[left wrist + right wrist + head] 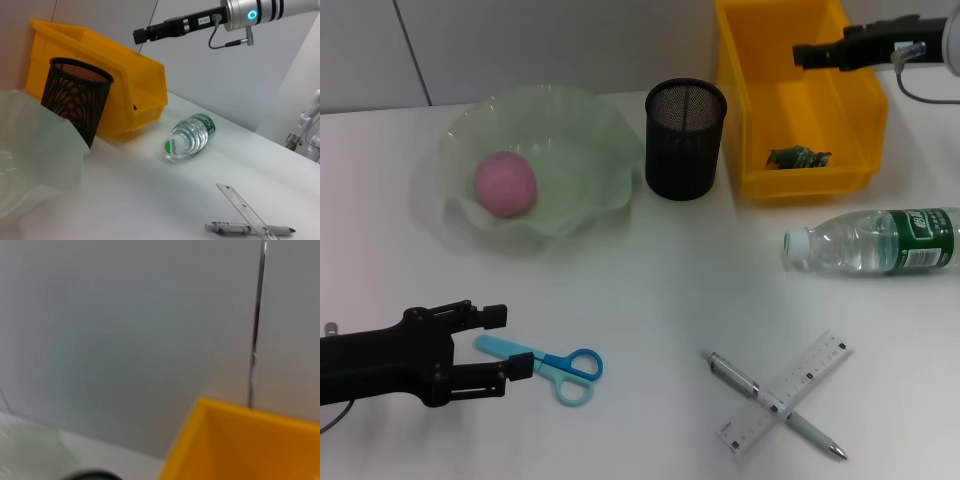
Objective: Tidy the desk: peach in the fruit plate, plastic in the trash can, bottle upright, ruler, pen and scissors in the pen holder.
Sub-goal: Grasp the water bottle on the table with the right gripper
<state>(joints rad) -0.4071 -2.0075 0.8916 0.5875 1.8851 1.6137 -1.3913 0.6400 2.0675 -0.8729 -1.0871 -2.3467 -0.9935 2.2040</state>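
We take the scissors (552,362) as the item in hand. They lie flat on the desk (650,280), front-left, blades in a light-blue sheath pointing toward the left gripper (500,345), loops away from it. That gripper hovers above the desk w/ fingers spread, one each side of the sheathed blade end; not yet clamped.

Handling, our est.: light, stiff, smooth plastic, thin profile, so prone to slide or pivot when pinched. We recommend gripping across the sheath near the pivot, not at the tip; loops would swing.

Right gripper (805,53) hovers above the yellow bin (860,120); fingers are opening, w/ nothing seen between them, but we cannot tell for sure.

Containers:
- Bin: one small dark-green crumpled scrap (798,156) on the floor, near the front wall.
- Mesh pen holder (685,140): upright, between plate and bin; nothing visible inside.
- Pale green wavy plate (590,150): holds the pink peach (505,184).

Remaining: bottle (875,241) on its side, right of centre, cap left. Pen (775,404) and clear ruler (785,392) crossed, front-right.
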